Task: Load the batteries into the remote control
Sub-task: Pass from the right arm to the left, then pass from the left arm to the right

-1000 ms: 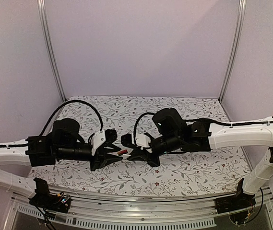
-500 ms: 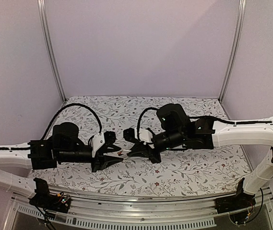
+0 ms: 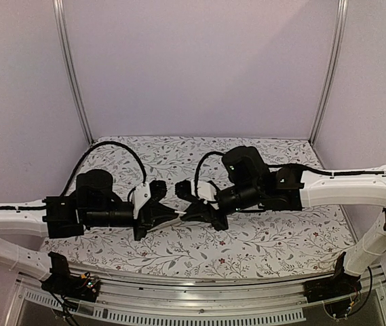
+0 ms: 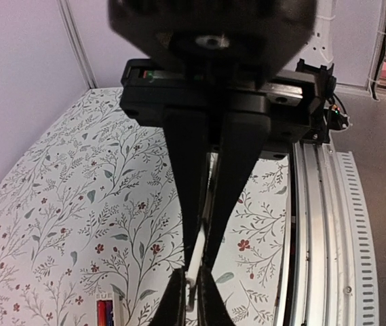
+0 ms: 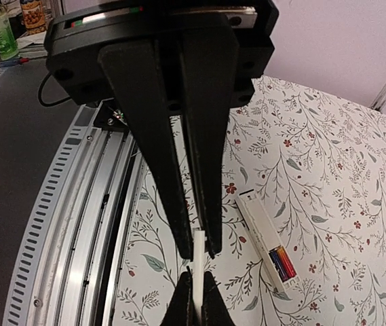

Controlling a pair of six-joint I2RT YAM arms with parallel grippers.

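Both grippers meet above the table's middle, each shut on one end of a thin white cover strip (image 3: 178, 216). My left gripper (image 3: 172, 216) (image 4: 199, 265) has the strip (image 4: 196, 252) pinched between its fingers. My right gripper (image 3: 187, 214) (image 5: 200, 255) grips the strip's (image 5: 199, 276) other end. The white remote control (image 5: 260, 227) lies flat on the cloth below with its compartment open. The batteries (image 5: 281, 262), red and dark, sit in its end. They also show in the left wrist view (image 4: 104, 313). In the top view the arms hide the remote.
The floral tablecloth (image 3: 260, 244) covers the table. A metal rail (image 3: 199, 309) runs along the near edge. Upright frame posts (image 3: 74, 75) stand at the back corners in front of lilac walls.
The left gripper has moved right and a little up. The right gripper has risen a little. Their fingertips now meet on the white strip. The red seen between them before is covered.
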